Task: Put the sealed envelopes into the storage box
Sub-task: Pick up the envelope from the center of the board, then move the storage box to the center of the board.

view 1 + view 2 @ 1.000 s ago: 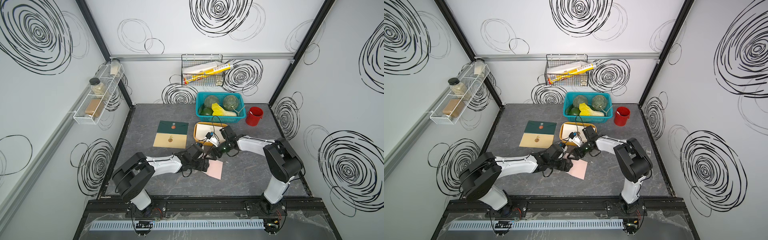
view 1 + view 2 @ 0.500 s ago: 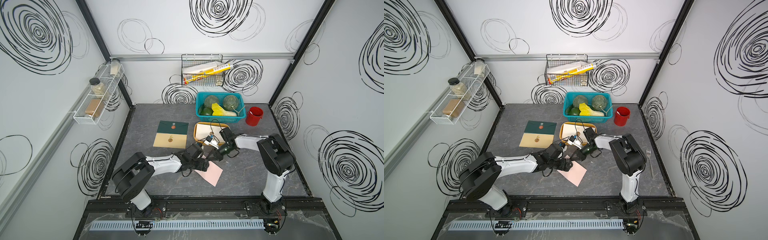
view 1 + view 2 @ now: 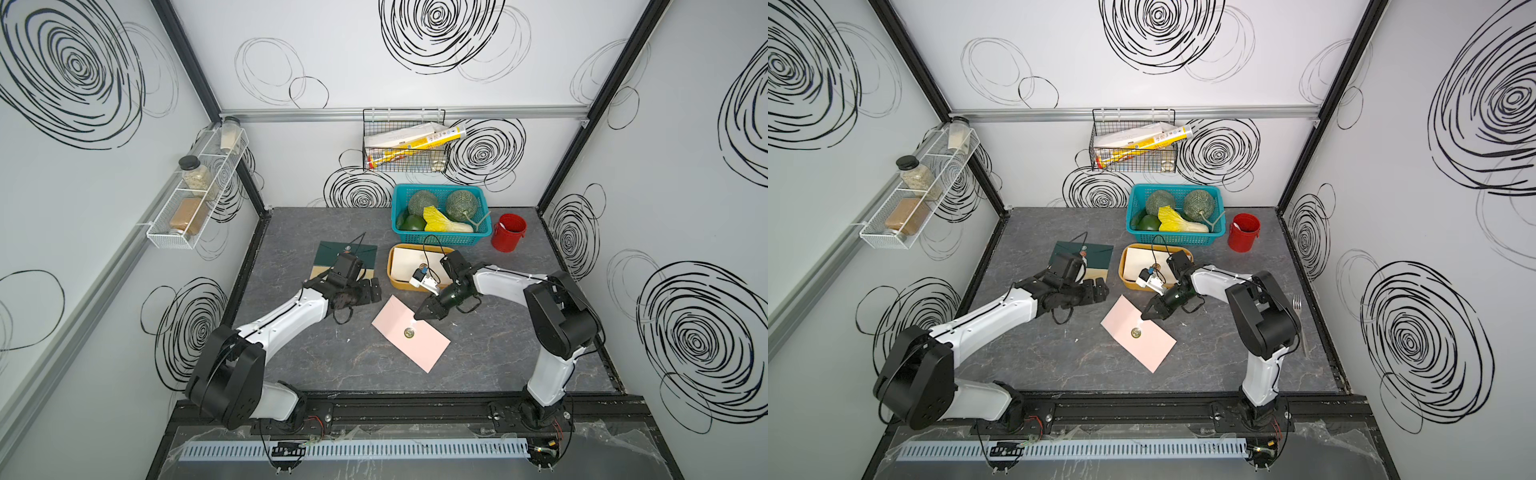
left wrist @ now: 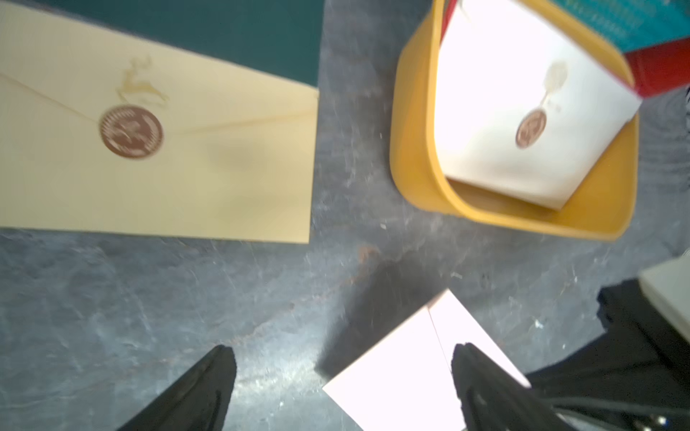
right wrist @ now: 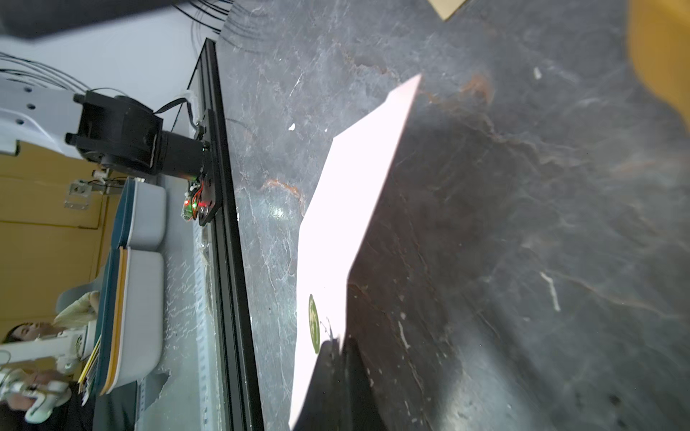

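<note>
The storage box is a yellow tub that sits on the gray bench. A cream envelope already lies inside it. The left wrist view shows that envelope leaning a little on the box wall, with its brown seal facing up.

A pink envelope is in front of the storage box, on the side nearer the arm bases. It is turned crooked, and its round seal faces up. The right claw reaches down from beside the storage box to the envelope's edge closest to the box. Its two fingers are squeezed together on that edge, close to the seal. In the right wrist view the pink envelope looks lifted along that side, with a dark shadow under it.

The left claw hangs just left of the storage box, low over the bench. Its fingers are spread wide and hold nothing. In the left wrist view the bare bench and one corner of the pink envelope show between the fingers.

Further left of the storage box, a tan envelope lies on top of a dark green envelope. A teal basket sits just behind the storage box, and a red cup stands behind the box and to its right.
</note>
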`<action>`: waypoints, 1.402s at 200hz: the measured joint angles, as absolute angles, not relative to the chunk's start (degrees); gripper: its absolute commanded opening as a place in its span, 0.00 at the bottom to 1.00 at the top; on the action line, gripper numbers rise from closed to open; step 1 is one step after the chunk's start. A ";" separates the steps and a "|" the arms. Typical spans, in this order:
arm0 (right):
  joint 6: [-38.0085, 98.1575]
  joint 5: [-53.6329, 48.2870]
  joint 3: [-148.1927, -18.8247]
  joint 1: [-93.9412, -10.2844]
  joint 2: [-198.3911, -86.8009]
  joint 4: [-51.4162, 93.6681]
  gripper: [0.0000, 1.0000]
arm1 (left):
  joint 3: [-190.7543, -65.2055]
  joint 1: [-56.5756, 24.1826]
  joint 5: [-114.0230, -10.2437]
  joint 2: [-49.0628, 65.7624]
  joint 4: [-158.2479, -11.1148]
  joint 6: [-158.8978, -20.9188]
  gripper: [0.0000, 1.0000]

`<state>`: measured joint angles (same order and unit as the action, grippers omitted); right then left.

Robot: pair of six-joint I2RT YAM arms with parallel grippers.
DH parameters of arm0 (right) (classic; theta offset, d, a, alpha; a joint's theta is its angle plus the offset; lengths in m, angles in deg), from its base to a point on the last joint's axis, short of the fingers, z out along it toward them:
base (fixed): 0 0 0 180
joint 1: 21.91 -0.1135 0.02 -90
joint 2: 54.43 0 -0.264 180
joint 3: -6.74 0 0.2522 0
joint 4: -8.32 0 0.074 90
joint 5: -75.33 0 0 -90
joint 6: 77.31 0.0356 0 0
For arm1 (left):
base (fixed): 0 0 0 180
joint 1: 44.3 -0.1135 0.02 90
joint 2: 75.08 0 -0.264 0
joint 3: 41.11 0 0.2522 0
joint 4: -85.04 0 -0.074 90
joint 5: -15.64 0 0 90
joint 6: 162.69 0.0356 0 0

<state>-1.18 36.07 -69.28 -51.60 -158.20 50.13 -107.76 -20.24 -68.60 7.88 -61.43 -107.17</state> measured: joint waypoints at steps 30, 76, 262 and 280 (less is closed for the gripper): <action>5.14 26.91 -70.92 -52.15 -152.27 53.89 0.00 | -116.39 -20.29 -66.11 18.89 -62.72 -106.51 0.85; 11.56 12.90 -74.48 -51.82 -142.88 62.52 0.00 | -124.98 -18.69 -65.13 29.12 -62.37 -105.81 0.79; -11.47 -3.75 -109.25 -54.18 -162.70 81.71 0.00 | -117.40 -16.44 -64.87 24.86 -61.74 -95.87 0.21; -12.78 -3.71 -109.25 -55.60 -163.53 81.71 0.00 | -116.28 -16.44 -64.69 23.79 -61.56 -94.53 0.21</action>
